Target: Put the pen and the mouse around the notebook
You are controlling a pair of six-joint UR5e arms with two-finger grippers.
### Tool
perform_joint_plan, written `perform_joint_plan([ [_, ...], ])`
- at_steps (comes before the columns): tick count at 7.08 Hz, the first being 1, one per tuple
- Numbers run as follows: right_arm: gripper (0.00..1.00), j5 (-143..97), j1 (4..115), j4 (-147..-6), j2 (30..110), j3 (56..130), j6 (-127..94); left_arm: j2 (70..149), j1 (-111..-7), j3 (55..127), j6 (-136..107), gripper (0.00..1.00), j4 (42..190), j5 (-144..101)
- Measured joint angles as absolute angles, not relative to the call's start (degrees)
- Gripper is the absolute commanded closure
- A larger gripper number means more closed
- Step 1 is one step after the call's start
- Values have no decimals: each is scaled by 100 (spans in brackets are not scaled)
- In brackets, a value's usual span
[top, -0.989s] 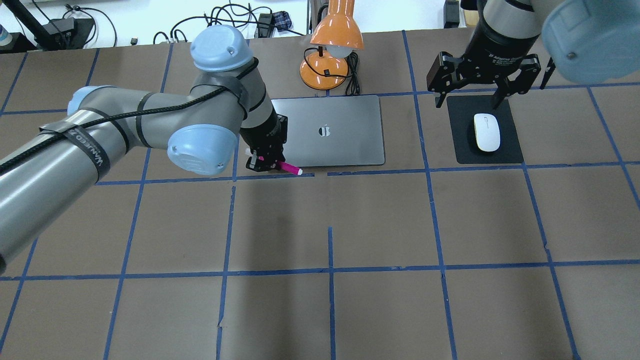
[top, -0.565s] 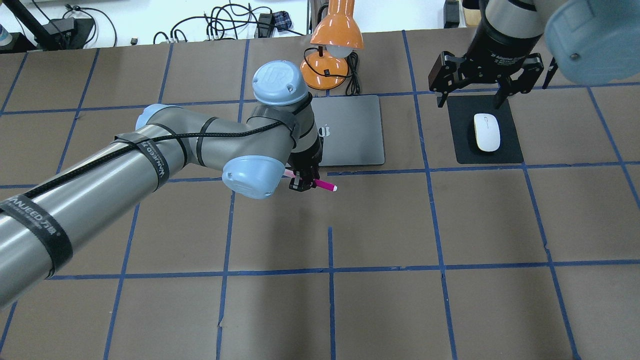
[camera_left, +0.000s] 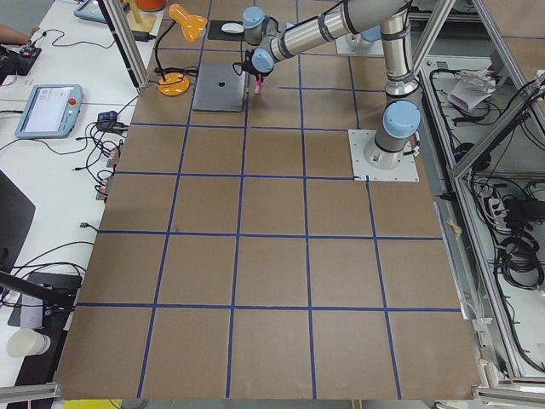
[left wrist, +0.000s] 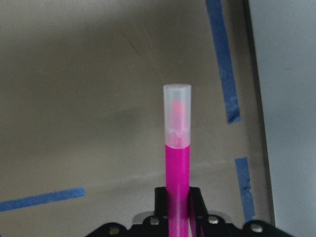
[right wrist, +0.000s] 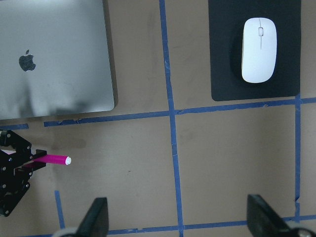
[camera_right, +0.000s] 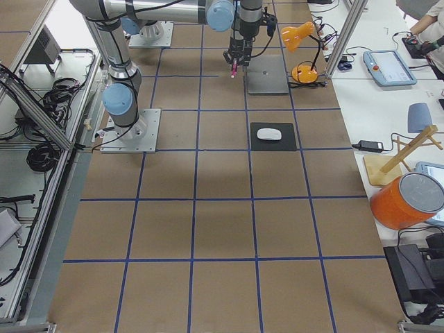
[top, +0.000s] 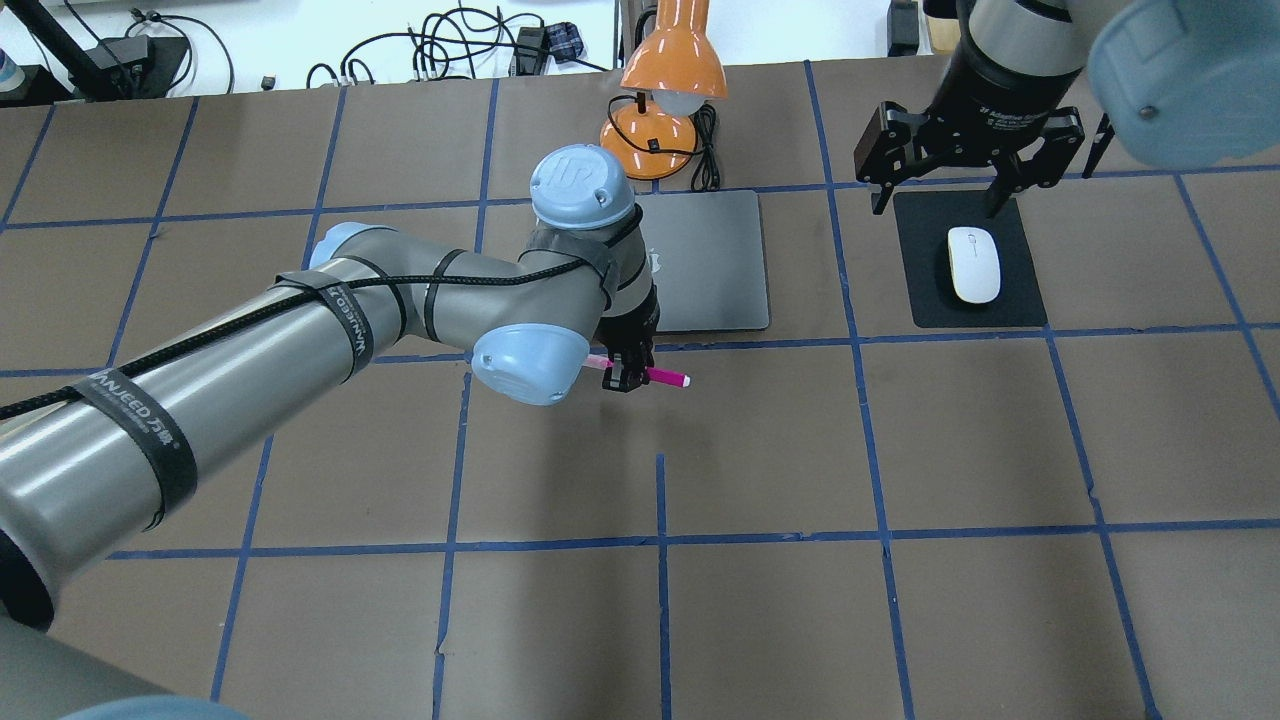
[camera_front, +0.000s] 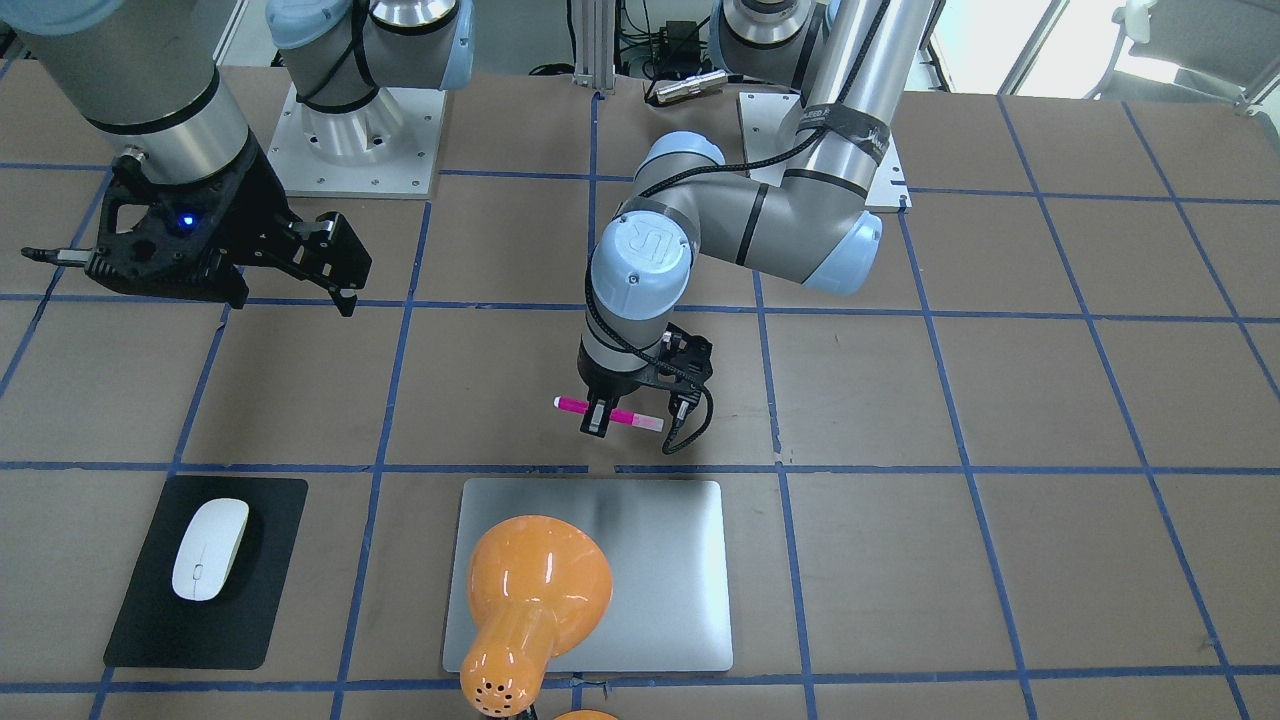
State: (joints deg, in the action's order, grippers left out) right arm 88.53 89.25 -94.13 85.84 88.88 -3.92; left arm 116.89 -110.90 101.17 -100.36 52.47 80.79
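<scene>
My left gripper (top: 625,378) is shut on the magenta pen (top: 665,377), which lies level with its pale cap pointing left. The pen (camera_front: 630,416) hangs just over the table, a little on the robot's side of the silver notebook's (top: 710,260) near edge. The left wrist view shows the pen (left wrist: 177,163) sticking out between the fingers. The white mouse (top: 973,264) rests on a black mat to the right of the notebook (right wrist: 54,54). My right gripper (top: 940,200) hovers open above bare table on the robot's side of the mat, empty.
An orange desk lamp (top: 660,100) stands behind the notebook, its shade leaning over the lid (camera_front: 530,590). The black mat (top: 1020,290) lies on the brown table (top: 760,450), which is gridded with blue tape. Cables run along the table's far edge.
My left arm carried the pen rightward and slightly toward the robot, from the notebook's near left corner to in front of its near edge. The right gripper stayed over bare table.
</scene>
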Motion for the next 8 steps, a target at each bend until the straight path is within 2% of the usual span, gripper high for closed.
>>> perform_joint_plan([
  [3, 0, 8853, 8921, -9438, 8582, 8894, -392, 11776, -11122, 10137, -10175, 100, 5213, 8035],
  [4, 0, 8861, 8921, -9439, 8582, 8895, -394, 11798, -11122, 10140, -10175, 79, 5212, 8034],
  [5, 0, 8868, 8921, -9439, 8584, 8895, -393, 11807, -11125, 10141, -10174, 20, 5212, 8031],
  [6, 0, 8871, 8921, -9439, 8586, 8895, -390, 11810, -11126, 10142, -10172, 0, 5220, 8029],
  [8, 0, 8878, 8921, -9439, 8584, 8895, -389, 11811, -11154, 10145, -10108, 0, 5280, 8042],
])
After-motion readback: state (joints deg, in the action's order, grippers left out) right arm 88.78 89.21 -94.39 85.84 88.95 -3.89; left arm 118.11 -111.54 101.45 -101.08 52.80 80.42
